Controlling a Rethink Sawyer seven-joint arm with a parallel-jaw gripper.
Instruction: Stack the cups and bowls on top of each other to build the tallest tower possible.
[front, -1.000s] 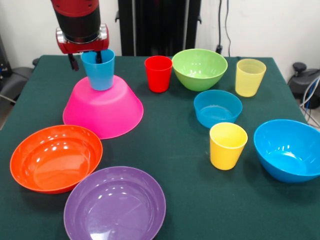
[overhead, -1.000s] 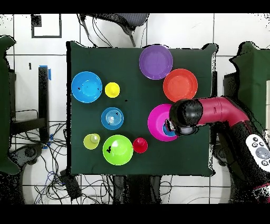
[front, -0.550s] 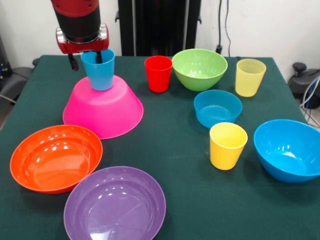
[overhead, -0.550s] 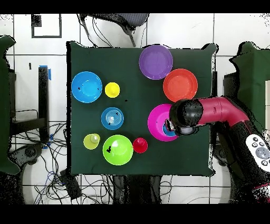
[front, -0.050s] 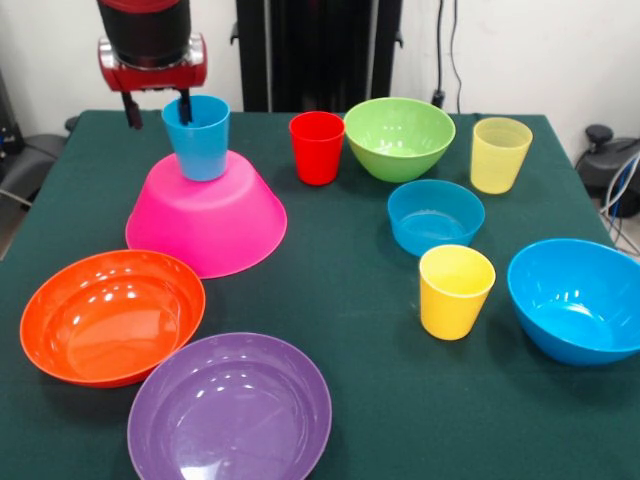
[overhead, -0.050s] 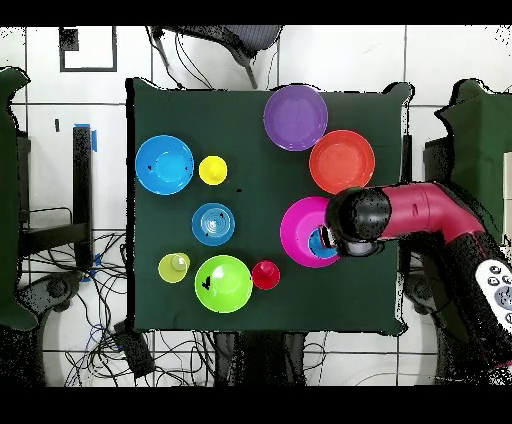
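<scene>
On the left of the front view, the hand (front, -0.050s: 158, 108) hangs just above and slightly left of the blue cup (front, -0.050s: 197, 137). Its two dark fingers (front, -0.050s: 131, 110) are spread and released; one tip hovers over the cup's rim, the other stands clear to the left, and nothing is gripped. The blue cup stands upright, mouth up, on the flat bottom of the overturned pink bowl (front, -0.050s: 207, 222), forming the tower on the green table (front, -0.050s: 360, 300). From overhead, the arm covers most of the cup (overhead, -0.050s: 322, 243), with only a blue patch showing on the pink bowl (overhead, -0.050s: 298, 232).

In front of the tower lie the orange bowl (front, -0.050s: 110, 316) and the purple bowl (front, -0.050s: 229, 407), both mouth up and nearly touching. Further right stand the red cup (front, -0.050s: 317, 147), the green bowl (front, -0.050s: 399, 137) just beside it, the small blue bowl (front, -0.050s: 435, 216), the opaque yellow cup (front, -0.050s: 456, 291), the pale yellow cup (front, -0.050s: 500, 154) and, at the right edge, the larger blue bowl (front, -0.050s: 577, 298). All are glossy, upright and empty.
</scene>
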